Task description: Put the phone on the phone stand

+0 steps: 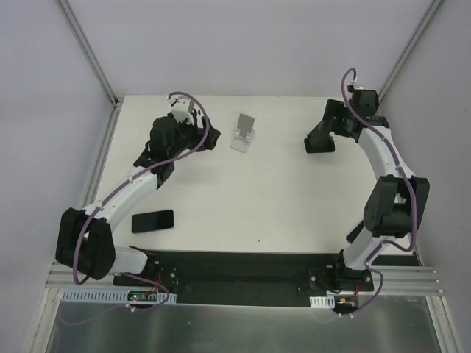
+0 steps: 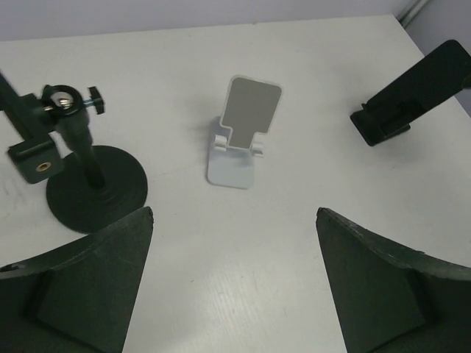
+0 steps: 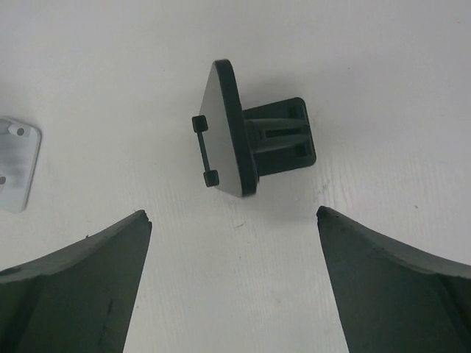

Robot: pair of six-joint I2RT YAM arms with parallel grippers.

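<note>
Top external: you have one phone (image 1: 153, 220) at eight o'clock and one white phone stand (image 1: 243, 132) at twelve. The left gripper (image 2: 234, 213) and right gripper (image 3: 234, 215) both have their jaws apart.

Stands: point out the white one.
The middle stand is white; the round-based mount left of it and the slanted stand right of it are black.

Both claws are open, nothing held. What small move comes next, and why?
Probably swing the left claw further right toward the white stand, away from the phone, which lies flat near the left arm's base. That claw now faces the white stand, away from the phone. The right claw hangs open over the black stand, farther off.
</note>
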